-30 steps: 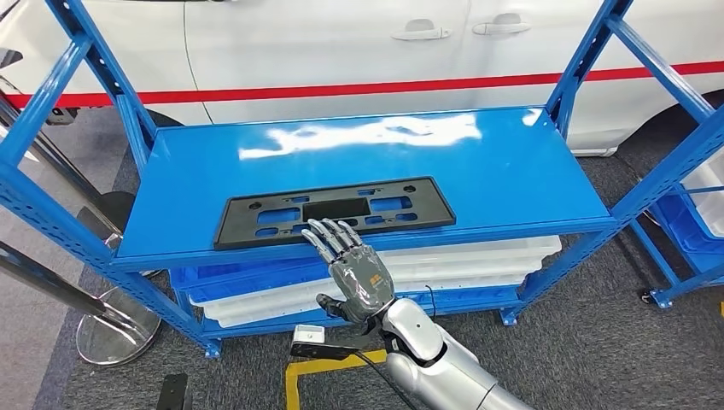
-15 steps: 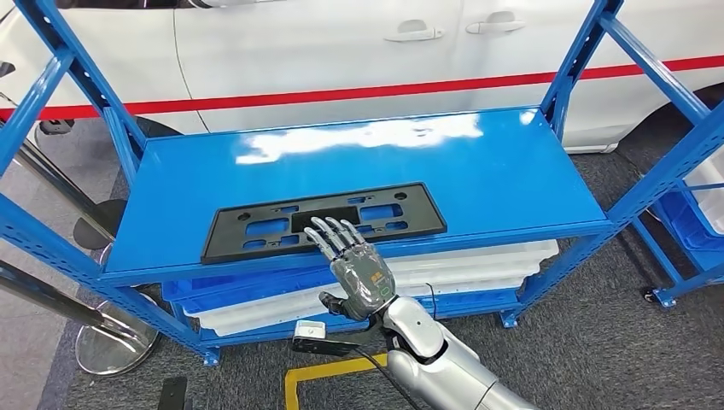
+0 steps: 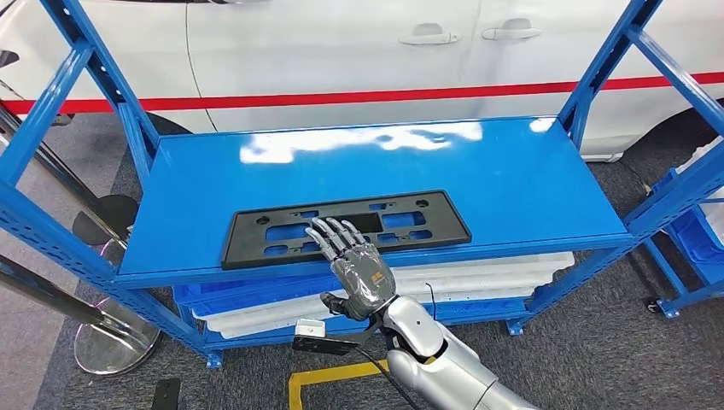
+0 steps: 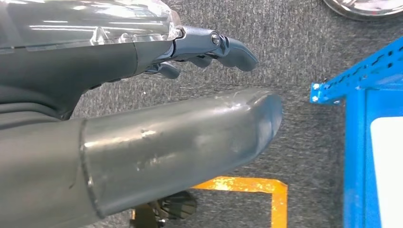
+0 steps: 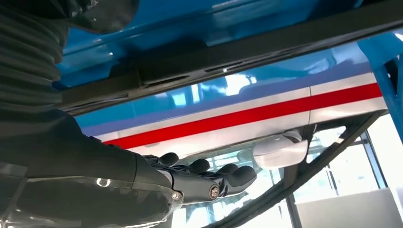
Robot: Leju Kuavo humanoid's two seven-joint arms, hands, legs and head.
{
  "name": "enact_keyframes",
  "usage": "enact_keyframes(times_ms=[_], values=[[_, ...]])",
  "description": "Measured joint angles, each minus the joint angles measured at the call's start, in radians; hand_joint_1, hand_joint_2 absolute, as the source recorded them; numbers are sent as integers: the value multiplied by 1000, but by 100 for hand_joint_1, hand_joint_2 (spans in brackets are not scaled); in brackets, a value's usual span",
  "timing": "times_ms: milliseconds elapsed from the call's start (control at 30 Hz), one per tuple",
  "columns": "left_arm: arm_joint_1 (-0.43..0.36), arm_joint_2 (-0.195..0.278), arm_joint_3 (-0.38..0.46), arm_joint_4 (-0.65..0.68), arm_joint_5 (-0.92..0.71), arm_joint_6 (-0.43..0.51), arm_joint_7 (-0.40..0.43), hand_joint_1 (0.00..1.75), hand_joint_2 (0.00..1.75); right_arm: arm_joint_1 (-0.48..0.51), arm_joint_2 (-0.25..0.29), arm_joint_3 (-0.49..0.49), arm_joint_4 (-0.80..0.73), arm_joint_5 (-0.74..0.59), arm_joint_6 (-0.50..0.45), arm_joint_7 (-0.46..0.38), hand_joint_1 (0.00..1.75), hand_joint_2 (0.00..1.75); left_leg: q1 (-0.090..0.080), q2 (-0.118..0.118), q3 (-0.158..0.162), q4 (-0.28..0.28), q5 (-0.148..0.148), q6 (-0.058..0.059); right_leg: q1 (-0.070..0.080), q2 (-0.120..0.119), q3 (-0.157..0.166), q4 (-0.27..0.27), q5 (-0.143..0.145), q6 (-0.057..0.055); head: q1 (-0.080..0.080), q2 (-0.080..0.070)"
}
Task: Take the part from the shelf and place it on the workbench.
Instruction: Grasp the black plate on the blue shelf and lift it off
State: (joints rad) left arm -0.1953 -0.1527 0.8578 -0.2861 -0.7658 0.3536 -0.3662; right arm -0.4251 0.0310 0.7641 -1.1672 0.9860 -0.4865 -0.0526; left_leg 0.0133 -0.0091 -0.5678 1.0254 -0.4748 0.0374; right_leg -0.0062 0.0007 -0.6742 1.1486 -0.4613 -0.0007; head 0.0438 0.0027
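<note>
Part: a flat black plate frame [image 3: 346, 227] with cut-outs lies on the blue shelf deck [image 3: 478, 171], just below the centre of the head view, long side along the deck's front edge and close to it.

Right hand: the right hand [image 3: 357, 266] comes up from lower centre of the head view, palm down, fingers straight and spread. The fingertips [image 3: 329, 227] overlap the part's front edge. Whether they press on it or hover just above cannot be told from this angle. Nothing is grasped.

Right hand, wrist view: the dark fingers [image 5: 223, 180] sit at lower centre, extended side by side, free of any object.

Left hand: the left hand [image 4: 142, 137] hangs over grey carpet [image 4: 294, 61]. The thick thumb crosses the middle of the left wrist view and the darker fingers [image 4: 228, 47] at upper centre are loosely bent, holding nothing.

Shelf: a blue steel rack [image 3: 94, 73] with slanted uprights at the left and right edges of the head view. The top deck carries the part alone.

Containers: on the lower tier, below the deck's front edge, shallow white trays [image 3: 478, 273] are stacked, with a blue tray [image 3: 239, 290] at their left. Their contents are hidden by the deck.

Further container: a blue bin [image 3: 696, 239] at the right edge, contents not discernible.

Background: a white car [image 3: 341, 51] with a red stripe across the top of the frame.

Floor: yellow tape [image 3: 329, 376] at lower centre.
</note>
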Motion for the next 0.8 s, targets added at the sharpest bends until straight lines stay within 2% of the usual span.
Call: enact_keyframes(times_ms=[33,67,133,200,233,267,333,367,400,433,500,533,567,600,700,733,800], values=[[0,-1,-2,0,2,1,1,0,0,-2,0,0,1,2,1,1,0,175,-2,-1,5,0,-5,-3,4,0,27,-60,24,-8,0,0],[-1,-1,-4,0,4,2,1,0,0,-4,0,0,3,3,3,2,0,175,-2,-1,7,-1,-8,-7,8,-1,43,-97,33,-13,0,0],[-1,-1,-7,0,12,5,3,0,0,-7,1,0,7,6,9,5,0,175,-2,1,9,-5,-12,-19,13,0,50,-116,27,-18,0,0],[-2,0,-10,0,21,8,4,0,0,-11,2,0,13,9,17,9,0,175,-1,3,11,0,-21,-30,5,2,61,-131,27,-22,0,0],[-2,1,-11,0,26,9,4,0,0,-15,3,0,16,10,20,13,0,175,-2,3,3,21,-35,-34,1,1,69,-139,28,-26,0,0],[-3,1,-12,0,31,10,5,0,0,-19,4,0,19,11,24,16,0,175,-1,4,-16,62,-55,-38,-3,0,77,-146,28,-29,-1,0],[-2,1,-14,0,40,11,5,0,0,-29,4,0,31,9,31,25,0,175,1,4,-85,188,-104,-44,-1,-1,85,-147,22,-34,-1,0],[0,2,-15,0,45,12,6,0,0,-32,4,-1,38,8,35,29,0,175,2,4,-118,239,-115,-47,0,-1,88,-146,18,-34,-1,0],[2,2,-16,0,50,13,8,0,0,-34,4,-2,46,7,37,33,0,175,2,4,-138,260,-107,-49,0,-1,92,-145,13,-34,-1,0],[4,3,-17,0,53,15,9,0,0,-36,4,-3,54,6,37,37,0,175,2,4,-138,242,-79,-50,0,0,97,-143,8,-32,-1,0],[4,4,-22,0,59,17,12,0,0,-48,4,-8,69,7,41,45,0,175,3,6,-94,124,2,-47,0,1,108,-135,-6,-26,-1,0],[3,4,-25,0,62,18,14,0,0,-57,4,-12,78,8,44,49,0,175,2,6,-69,65,28,-45,1,1,110,-129,-13,-22,-1,0],[3,4,-29,0,66,20,16,0,0,-67,3,-16,86,10,48,53,0,175,1,6,-53,28,39,-40,3,1,109,-125,-17,-17,-1,0],[3,4,-33,0,70,22,18,0,0,-76,3,-20,95,14,51,57,0,175,-1,5,-47,13,37,-35,5,2,107,-122,-20,-12,0,0],[4,4,-42,0,81,29,23,0,0,-95,1,-31,116,31,58,67,0,175,0,3,-45,6,36,-16,5,2,104,-118,-27,1,0,0],[4,4,-45,0,85,32,23,0,0,-101,1,-35,123,39,60,71,0,175,1,3,-42,2,36,-10,4,2,97,-100,-39,6,0,0],[2,4,-54,0,90,42,25,0,0,-114,-1,-41,139,55,68,81,0,175,3,4,-37,-3,35,0,0,1,48,-1,-87,16,0,0]])
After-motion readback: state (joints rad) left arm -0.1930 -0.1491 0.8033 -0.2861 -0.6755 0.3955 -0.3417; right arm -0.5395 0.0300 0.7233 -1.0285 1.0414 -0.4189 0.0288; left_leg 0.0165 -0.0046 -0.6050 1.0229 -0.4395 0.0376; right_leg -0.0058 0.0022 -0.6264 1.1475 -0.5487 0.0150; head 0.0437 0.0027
